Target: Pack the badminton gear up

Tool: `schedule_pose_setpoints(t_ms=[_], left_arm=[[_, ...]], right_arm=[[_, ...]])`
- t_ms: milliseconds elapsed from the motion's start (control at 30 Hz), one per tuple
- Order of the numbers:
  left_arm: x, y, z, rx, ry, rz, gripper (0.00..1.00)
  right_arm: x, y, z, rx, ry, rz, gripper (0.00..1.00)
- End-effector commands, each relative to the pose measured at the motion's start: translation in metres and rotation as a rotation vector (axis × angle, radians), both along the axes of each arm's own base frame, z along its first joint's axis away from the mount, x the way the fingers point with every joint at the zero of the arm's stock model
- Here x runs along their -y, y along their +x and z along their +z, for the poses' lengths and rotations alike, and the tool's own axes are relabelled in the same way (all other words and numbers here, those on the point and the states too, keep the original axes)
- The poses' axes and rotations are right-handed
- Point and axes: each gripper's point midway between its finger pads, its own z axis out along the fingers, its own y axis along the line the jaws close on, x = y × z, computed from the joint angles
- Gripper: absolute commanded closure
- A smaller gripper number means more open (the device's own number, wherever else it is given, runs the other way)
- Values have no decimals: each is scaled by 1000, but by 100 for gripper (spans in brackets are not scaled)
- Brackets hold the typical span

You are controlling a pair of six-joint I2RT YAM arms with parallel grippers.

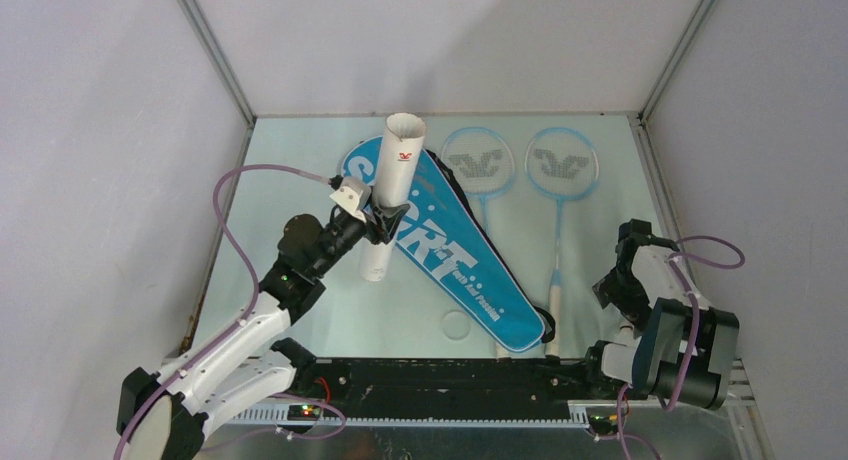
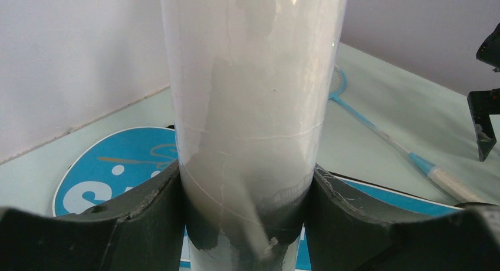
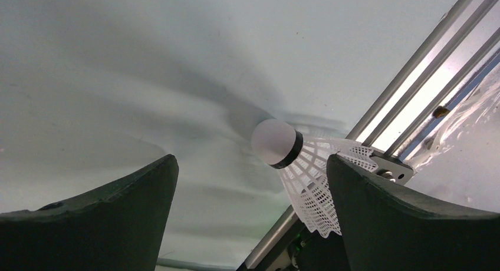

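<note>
From above, the left gripper (image 1: 383, 223) was clamped round the white tube (image 1: 398, 170). It held the tube tilted over the left end of the blue bag (image 1: 470, 260), with the open mouth up and toward the far side. The two rackets (image 1: 478, 165) lay side by side just right of the bag. The right gripper (image 1: 612, 285) sat low near the right edge; its jaws could not be read from here.

At the left wrist, both fingers (image 2: 147, 218) pressed the tube's sides, with the bag below.

At the right wrist, the jaws stood wide open and held nothing. A shuttlecock (image 3: 295, 162) lay on the table (image 3: 147, 76) between the fingers, nearer the right one, its skirt against the metal rail (image 3: 407, 82).

The step looked like fetching that shuttlecock for the tube. It would go best with the jaws centred on the cork end and closed softly, to spare the skirt. The rail could foul the right finger. The left arm should hold the tube's mouth steady.
</note>
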Motion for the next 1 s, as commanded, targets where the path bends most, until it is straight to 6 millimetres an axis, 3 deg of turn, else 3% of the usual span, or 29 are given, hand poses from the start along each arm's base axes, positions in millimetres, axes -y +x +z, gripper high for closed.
schedule_pose_setpoints(t_ms=[0, 167, 333, 433, 533, 667, 767, 967], left_arm=[[-2, 1, 37, 116, -40, 14, 61], [-2, 1, 38, 112, -40, 16, 61], [-3, 0, 40, 114, -47, 16, 61], [-4, 0, 38, 109, -46, 18, 61], [-5, -1, 39, 112, -44, 20, 60], [-7, -3, 40, 120, -41, 25, 60], [-7, -2, 40, 120, -39, 29, 60], [-11, 1, 34, 99, -24, 55, 60]], right_arm=[[11, 7, -2, 2, -52, -13, 1], [20, 13, -1, 22, -86, -14, 11], [27, 23, 6, 71, -113, 19, 46], [25, 28, 6, 88, -102, 44, 54], [17, 31, 4, 91, -73, 73, 53], [6, 22, 5, 53, -59, 89, 41], [1, 18, 6, 52, -44, 63, 26], [13, 7, 12, 40, -111, -11, 15]])
